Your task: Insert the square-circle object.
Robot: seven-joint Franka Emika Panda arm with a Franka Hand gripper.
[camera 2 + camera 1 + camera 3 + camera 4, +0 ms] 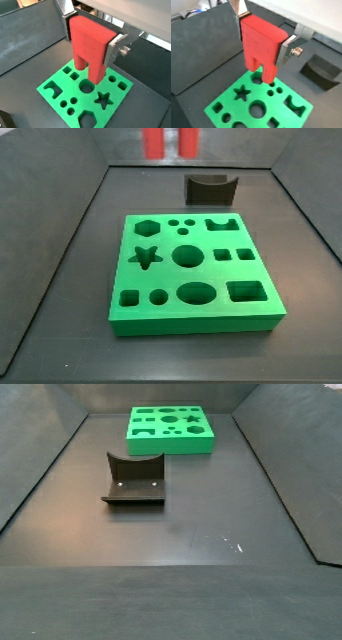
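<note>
My gripper [264, 37] is shut on the square-circle object [261, 42], a bright red block held upright with its two legs pointing down. Both wrist views show it, and the silver fingers [115, 47] clamp its sides [90, 45]. It hangs above the green board with shaped holes [238, 106], near the middle of the board [70, 89]. In a side view only the two red legs [154, 140] show at the top edge, well above the board [167, 275]. The gripper is out of view in both side views.
A dark grey block with a curved scoop [210, 189] stands on the dark floor behind the board, also seen in a wrist view [321, 72] and a side view [134, 479]. Sloped dark walls enclose the floor. The board [170, 439] sits near one end.
</note>
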